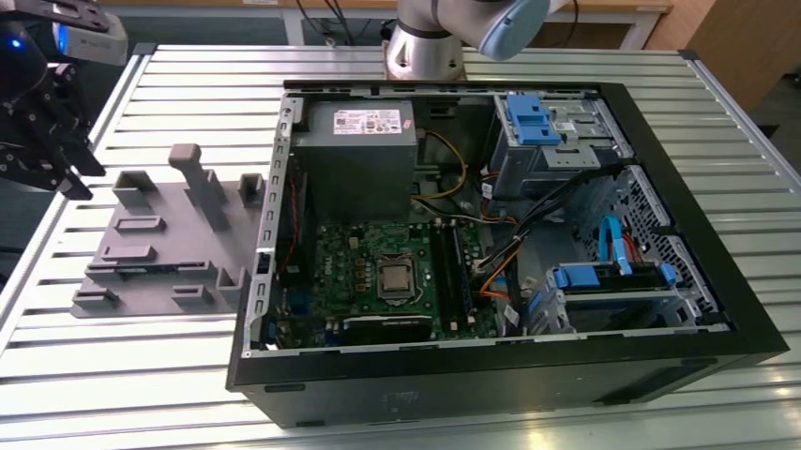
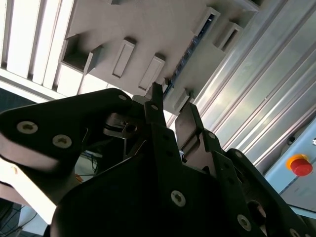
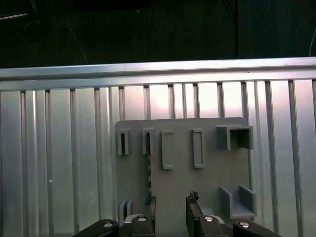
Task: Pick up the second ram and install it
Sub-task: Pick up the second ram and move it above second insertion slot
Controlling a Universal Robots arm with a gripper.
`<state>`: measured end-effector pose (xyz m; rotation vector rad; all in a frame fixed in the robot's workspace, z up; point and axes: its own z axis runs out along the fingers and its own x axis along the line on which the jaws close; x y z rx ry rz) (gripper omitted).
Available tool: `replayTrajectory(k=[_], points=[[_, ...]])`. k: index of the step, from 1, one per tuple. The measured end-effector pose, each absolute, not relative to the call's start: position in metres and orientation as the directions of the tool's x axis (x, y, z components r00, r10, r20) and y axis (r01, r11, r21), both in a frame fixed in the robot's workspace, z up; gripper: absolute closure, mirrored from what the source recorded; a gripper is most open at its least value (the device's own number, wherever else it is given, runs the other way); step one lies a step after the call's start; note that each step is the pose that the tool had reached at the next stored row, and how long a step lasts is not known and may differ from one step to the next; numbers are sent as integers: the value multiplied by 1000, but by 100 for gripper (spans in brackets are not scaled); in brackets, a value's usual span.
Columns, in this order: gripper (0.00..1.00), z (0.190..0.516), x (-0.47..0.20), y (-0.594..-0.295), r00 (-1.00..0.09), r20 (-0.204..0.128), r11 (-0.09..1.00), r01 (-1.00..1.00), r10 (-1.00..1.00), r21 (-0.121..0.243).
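The gripper (image 1: 75,173) hangs over the grey fixture (image 1: 150,253), which lies on the slatted metal table (image 1: 150,375) at about nine o'clock from the open computer case (image 1: 501,375) in the exterior view. The robot's base (image 1: 423,52) stands at twelve o'clock from the case.

In the first wrist view the gripper (image 3: 169,201) has its pincer parted with a clear gap, and nothing sits between the fingers (image 3: 193,210). The second ram (image 3: 148,180) stands edge-on in the fixture (image 3: 207,177), a thin dark line running between two slotted blocks. It lines up with one fingertip rather than with the gap.

The second wrist view shows the same: the gripper (image 2: 173,101) is spread and well above the second ram (image 2: 191,49) in its groove in the fixture (image 2: 138,24). A red button (image 2: 300,164) on a yellow base sits at the table's edge.

Inside the case, the power supply (image 1: 356,159) carries a white label (image 1: 367,120); I cannot read its print. The green motherboard (image 1: 351,262) lies at six o'clock from the power supply.
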<state>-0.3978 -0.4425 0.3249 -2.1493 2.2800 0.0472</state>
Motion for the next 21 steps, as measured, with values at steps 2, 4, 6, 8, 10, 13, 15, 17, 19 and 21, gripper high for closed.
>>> replayTrajectory(k=[2, 4, 6, 8, 10, 13, 15, 17, 19, 21], points=[[62, 321, -398, -443, -59, -26, 59, -998, -998, 17], [62, 318, -398, -444, -59, -27, 59, -998, -998, 16], [62, 314, -398, -445, -59, -26, 59, -998, -998, 17], [62, 310, -398, -447, -59, -27, 59, -998, -998, 16], [62, 307, -398, -448, -59, -27, 59, -998, -998, 16], [62, 306, -398, -448, -59, -26, 59, -998, -998, 17], [62, 306, -398, -448, -59, -26, 59, -998, -998, 17], [62, 306, -398, -448, -59, -26, 59, -998, -998, 17], [62, 306, -398, -448, -59, -26, 59, -998, -998, 17], [62, 305, -398, -448, -59, -27, 59, -998, -998, 16]])
